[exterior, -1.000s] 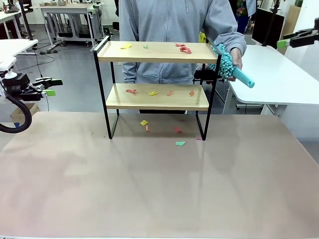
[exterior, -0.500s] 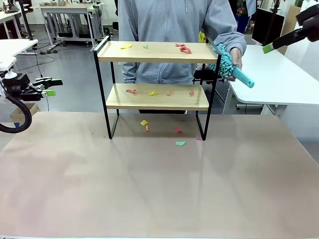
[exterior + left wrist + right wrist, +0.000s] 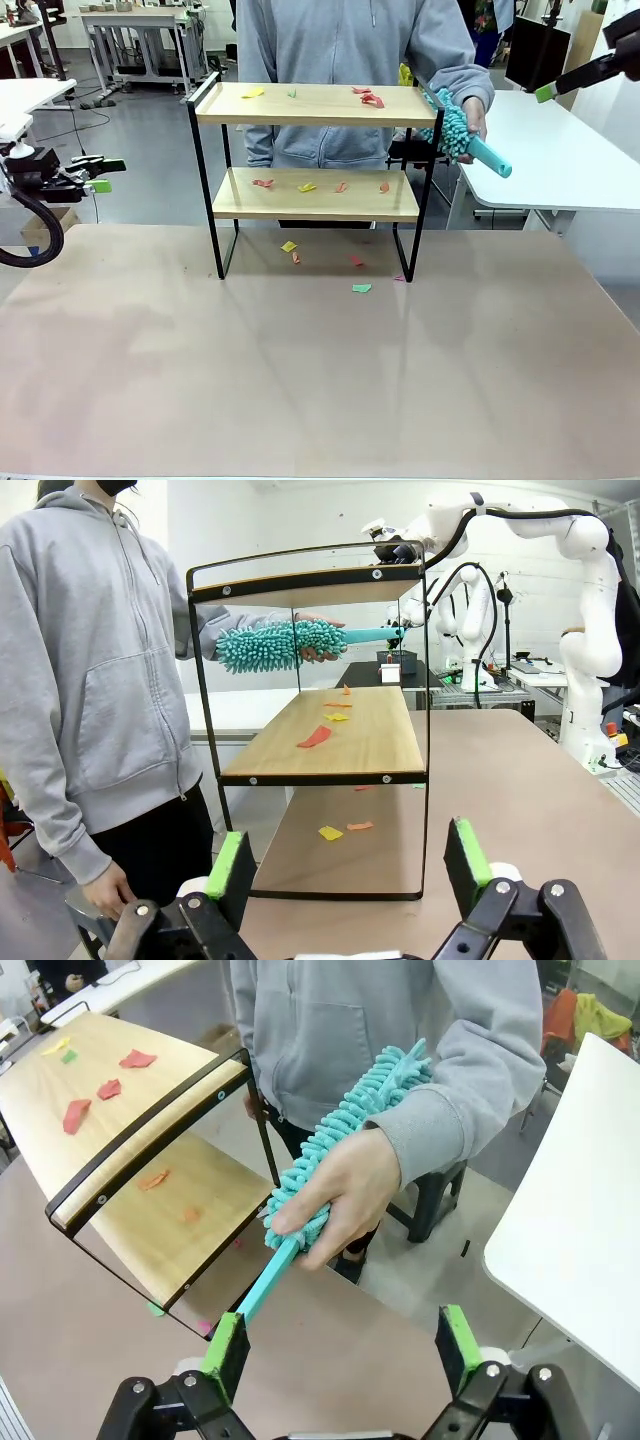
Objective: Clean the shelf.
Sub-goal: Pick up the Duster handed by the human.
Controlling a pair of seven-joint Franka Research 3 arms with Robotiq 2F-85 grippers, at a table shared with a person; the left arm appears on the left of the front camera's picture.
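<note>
Beige tabletop fills the foreground of a robotics lab, with a few coloured paper scraps lying toward its far side, under and just in front of the shelf. That two-tier rack stands upright at the middle of the table's far edge, with more red, yellow and green scraps scattered on both wooden boards. Off the table's left edge, the left gripper hangs level, well apart from the shelf, its green-padded jaws spread wide with nothing between them. Beyond the shelf stands a person in a grey hooded top, whose hand holds a fluffy teal duster just beside the right end of the top board, handle slanting down toward the robot. High at right, above a white side table, the right gripper faces that handle with its jaws wide apart, gripping nothing.
</note>
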